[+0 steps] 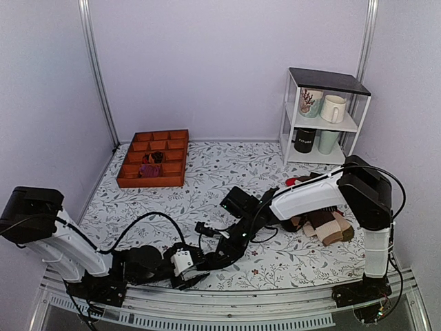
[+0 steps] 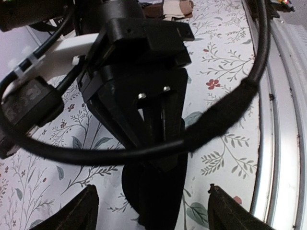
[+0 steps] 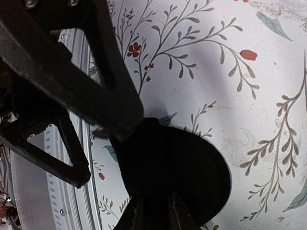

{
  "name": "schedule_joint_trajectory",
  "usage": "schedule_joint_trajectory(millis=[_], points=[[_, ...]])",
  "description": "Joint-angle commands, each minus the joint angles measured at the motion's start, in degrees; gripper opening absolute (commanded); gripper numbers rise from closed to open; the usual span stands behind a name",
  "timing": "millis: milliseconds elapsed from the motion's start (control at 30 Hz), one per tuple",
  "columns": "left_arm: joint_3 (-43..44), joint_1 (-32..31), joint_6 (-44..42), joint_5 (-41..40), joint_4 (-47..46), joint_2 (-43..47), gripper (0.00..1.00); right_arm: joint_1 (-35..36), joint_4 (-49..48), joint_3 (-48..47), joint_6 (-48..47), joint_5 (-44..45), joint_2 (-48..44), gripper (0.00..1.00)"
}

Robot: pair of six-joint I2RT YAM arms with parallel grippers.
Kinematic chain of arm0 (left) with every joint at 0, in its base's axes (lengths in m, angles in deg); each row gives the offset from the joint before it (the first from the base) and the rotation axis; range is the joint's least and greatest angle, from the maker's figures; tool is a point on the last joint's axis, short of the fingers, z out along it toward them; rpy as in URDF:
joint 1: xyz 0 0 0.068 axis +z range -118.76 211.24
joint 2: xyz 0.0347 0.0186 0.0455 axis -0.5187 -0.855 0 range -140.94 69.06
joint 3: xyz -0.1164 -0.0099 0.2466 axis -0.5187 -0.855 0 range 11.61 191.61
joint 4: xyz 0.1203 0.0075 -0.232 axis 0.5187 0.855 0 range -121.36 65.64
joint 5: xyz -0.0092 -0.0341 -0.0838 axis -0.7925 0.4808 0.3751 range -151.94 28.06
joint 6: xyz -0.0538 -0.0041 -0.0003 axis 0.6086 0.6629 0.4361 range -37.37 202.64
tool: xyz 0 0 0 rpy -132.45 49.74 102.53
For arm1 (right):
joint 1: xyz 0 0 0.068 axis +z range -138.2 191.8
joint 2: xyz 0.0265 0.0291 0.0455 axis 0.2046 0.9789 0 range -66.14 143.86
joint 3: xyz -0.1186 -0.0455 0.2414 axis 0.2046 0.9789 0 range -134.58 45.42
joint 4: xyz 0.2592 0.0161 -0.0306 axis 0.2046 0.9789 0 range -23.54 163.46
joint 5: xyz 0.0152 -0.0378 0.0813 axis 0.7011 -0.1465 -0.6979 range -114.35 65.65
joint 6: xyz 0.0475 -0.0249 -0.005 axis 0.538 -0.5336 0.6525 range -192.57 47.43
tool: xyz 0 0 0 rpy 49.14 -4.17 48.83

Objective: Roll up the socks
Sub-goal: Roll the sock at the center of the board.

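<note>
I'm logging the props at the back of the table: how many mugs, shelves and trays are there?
Mugs: 4
Shelf: 1
Tray: 1
Total: 6

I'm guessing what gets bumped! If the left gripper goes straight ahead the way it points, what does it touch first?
Probably the black sock, lying just ahead between the open fingers of the left gripper, with the right gripper pinching it right behind. Depth is hard to judge here.
</note>
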Motion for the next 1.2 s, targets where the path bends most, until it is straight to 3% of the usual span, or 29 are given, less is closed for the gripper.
schedule_joint_trajectory(millis=[0,167,433,633,1167], points=[[2.6,1.9,-1.0,3.2,-3.0,-3.3,0.79,-0.9,12.0,2.1,1.3,5.6,4.9,0.18],[4.3,5.1,3.6,7.0,0.9,-4.1,0.77,-0.9,12.1,2.1,1.3,5.6,4.8,0.18],[4.3,7.4,7.0,14.4,0.2,-6.1,0.63,-0.9,12.0,2.1,1.2,6.2,5.3,0.18],[4.4,7.9,9.4,15.6,-1.2,-9.6,0.69,-0.9,12.0,2.5,1.1,6.4,5.5,0.18],[3.7,9.8,12.7,17.7,-6.2,-10.3,0.72,-0.9,12.0,2.8,1.0,7.0,6.2,0.18]])
